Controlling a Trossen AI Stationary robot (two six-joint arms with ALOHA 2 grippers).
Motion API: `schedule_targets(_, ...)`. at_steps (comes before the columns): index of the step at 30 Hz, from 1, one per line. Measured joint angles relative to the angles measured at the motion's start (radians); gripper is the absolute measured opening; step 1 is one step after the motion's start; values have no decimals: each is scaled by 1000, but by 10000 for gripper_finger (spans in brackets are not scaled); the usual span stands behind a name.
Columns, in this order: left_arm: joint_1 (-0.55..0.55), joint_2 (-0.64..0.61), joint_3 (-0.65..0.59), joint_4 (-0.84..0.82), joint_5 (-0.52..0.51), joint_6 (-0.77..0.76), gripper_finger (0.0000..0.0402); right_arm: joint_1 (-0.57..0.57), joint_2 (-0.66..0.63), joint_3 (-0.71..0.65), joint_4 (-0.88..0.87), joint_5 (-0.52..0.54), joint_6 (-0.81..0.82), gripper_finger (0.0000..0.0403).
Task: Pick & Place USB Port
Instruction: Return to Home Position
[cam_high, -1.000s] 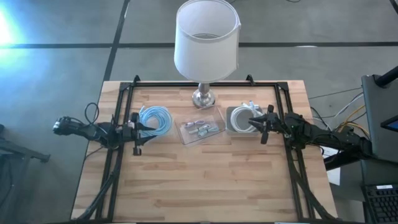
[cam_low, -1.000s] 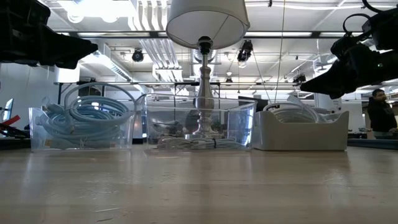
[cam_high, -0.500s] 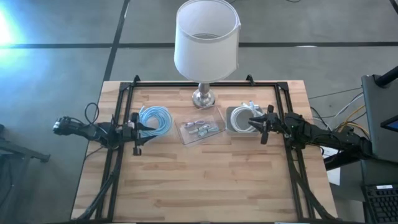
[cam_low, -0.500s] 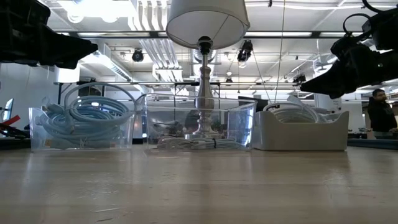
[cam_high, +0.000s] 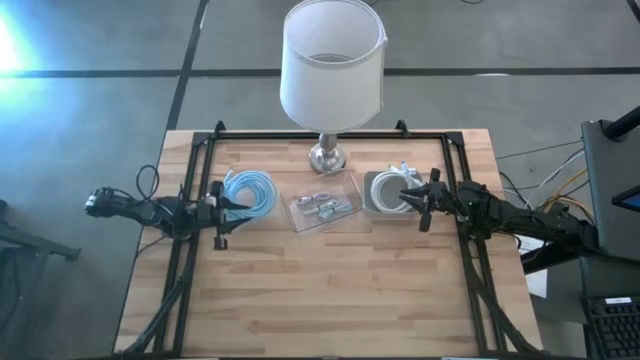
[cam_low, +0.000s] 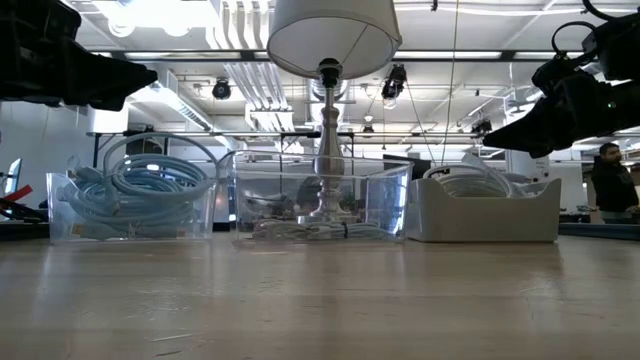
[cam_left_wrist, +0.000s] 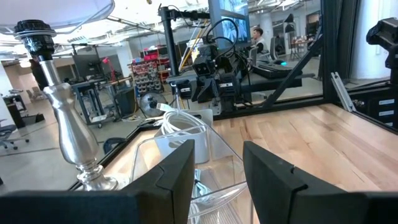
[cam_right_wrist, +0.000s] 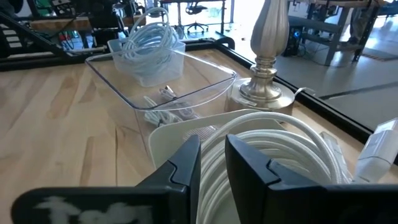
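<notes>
1. A robotics lab or workshop: a grey polished concrete floor (cam_high: 90, 110) surrounds a pale wooden-plank table (cam_high: 330, 290) fitted with a black metal frame (cam_high: 250, 133).
2. Exposed white ceiling ducts (cam_low: 245, 85), cluttered shelving racks (cam_left_wrist: 146, 76) and a lit blue monitor (cam_left_wrist: 229, 22) fill the open room.

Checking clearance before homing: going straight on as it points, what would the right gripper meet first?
Likely the white cable coil in the gray bin, just under the right gripper; depth is unclear, so it might pass over.

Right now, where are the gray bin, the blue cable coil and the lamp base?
gray bin (cam_low: 483, 222), low view, on its front wall.
blue cable coil (cam_low: 135, 195), low view, on loops behind the clear wall.
lamp base (cam_high: 327, 156), high view, on the silver foot.
</notes>
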Motion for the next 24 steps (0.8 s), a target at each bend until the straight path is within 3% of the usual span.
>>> schedule_targets(15,0,0,0,0,0,0,140,0,0,0,0,-1,3,91)
schedule_targets(24,0,0,0,0,0,0,140,0,0,0,0,-1,2,77)
